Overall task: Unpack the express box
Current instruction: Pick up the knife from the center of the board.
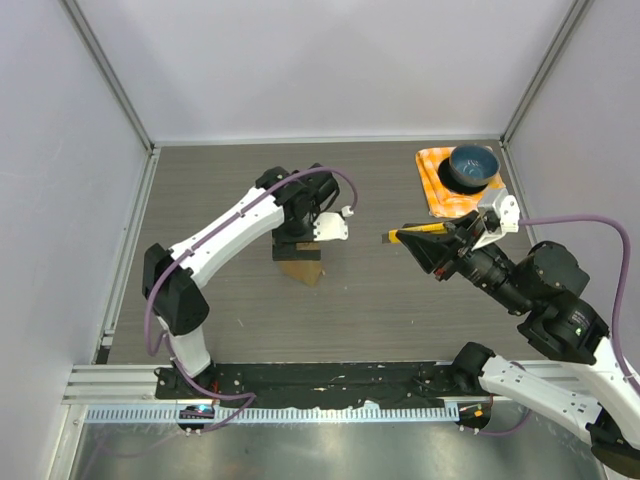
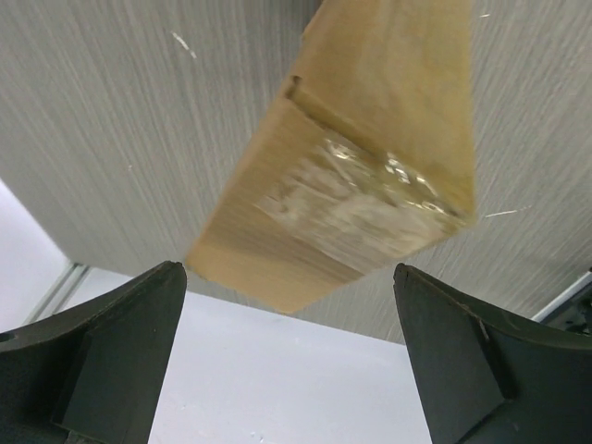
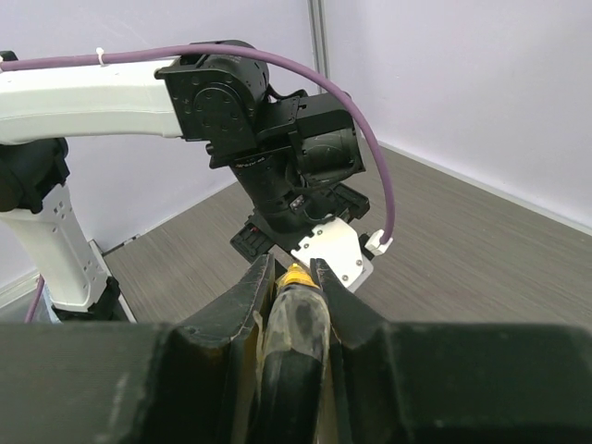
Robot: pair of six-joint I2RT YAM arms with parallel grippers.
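The left gripper is wide open, and both of its fingers stand clear of the express box. The box sits on the grey table just below this gripper, left of the middle, with its taped end towards the wrist camera. The right gripper is closed on a yellow and black tool and points towards the left arm. In the far right corner, a blue bowl rests on an orange checked cloth.

Overhead looks down; left wrist close over express box, shared.
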